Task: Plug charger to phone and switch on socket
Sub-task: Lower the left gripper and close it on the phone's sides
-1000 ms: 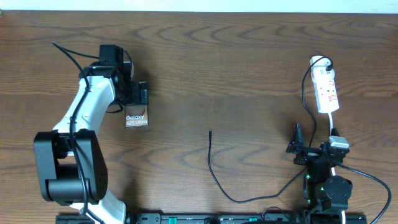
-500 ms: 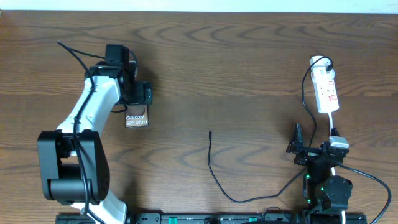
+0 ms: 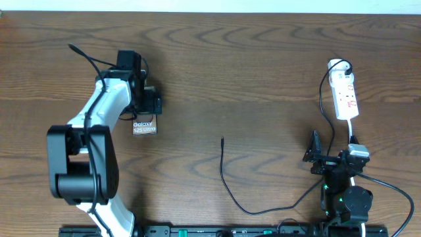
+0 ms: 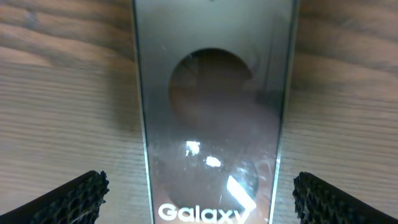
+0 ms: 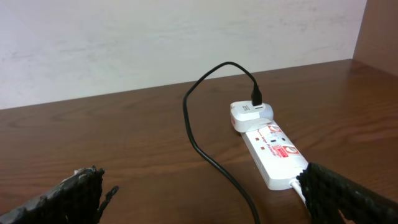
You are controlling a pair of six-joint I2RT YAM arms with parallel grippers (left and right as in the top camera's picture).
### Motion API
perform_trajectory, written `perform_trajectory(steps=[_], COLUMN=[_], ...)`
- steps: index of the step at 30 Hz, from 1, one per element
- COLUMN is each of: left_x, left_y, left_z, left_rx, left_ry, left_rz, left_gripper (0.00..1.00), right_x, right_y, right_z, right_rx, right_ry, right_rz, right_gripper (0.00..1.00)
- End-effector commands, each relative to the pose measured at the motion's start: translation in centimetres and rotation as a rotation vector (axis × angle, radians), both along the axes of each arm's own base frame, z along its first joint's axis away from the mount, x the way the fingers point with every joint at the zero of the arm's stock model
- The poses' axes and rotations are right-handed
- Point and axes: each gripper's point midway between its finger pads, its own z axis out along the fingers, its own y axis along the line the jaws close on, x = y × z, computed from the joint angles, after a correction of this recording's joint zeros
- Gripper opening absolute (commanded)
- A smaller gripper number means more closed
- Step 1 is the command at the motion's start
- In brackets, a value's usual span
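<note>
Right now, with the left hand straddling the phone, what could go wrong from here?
The left hand is open, its fingers apart from the phone; an off-centre close might twist the glossy slab rather than grip it. The charger tip lies loose mid-table, far from the phone, so one of them has to travel. Its thin cable runs to the socket, and a hard pull might drag that strip.

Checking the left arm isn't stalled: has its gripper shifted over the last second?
Yes. The left gripper has drifted slightly lower, judged against the phone, which lies where it did.
</note>
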Motion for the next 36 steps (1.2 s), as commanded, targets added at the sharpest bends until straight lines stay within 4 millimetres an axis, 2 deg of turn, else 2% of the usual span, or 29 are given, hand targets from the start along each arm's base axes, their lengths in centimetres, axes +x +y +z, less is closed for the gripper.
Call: perform_trajectory(steps=[1, 6, 10, 15, 36], left_x=[0.8, 0.9, 0.6, 0.8, 1.1], left_y=[0.0, 0.0, 0.0, -0.6, -0.6], left_z=[0.1, -0.3, -1.4, -1.3, -1.3], left_rx=[-0.012, -0.012, -0.012, -0.045, -0.044], left_ry=[-0.018, -0.015, 0.016, 0.008, -0.006], left_rz=[0.016, 0.016, 0.016, 0.009, 0.008], left_gripper=[0.98, 0.98, 0.98, 0.98, 0.98], right_x=[0.0, 0.0, 0.0, 0.0, 0.0], right_y=[0.0, 0.0, 0.0, 0.0, 0.0], right_z=[0.0, 0.0, 0.0, 0.0, 0.0], right_rx=[-0.007, -0.007, -0.007, -0.007, -0.007], right_ry=[-0.001, -0.001, -0.001, -0.001, -0.001], right_rz=[-0.002, -0.002, -0.002, -0.002, -0.002], right_gripper=[0.99, 0.99, 0.99, 0.99, 0.99])
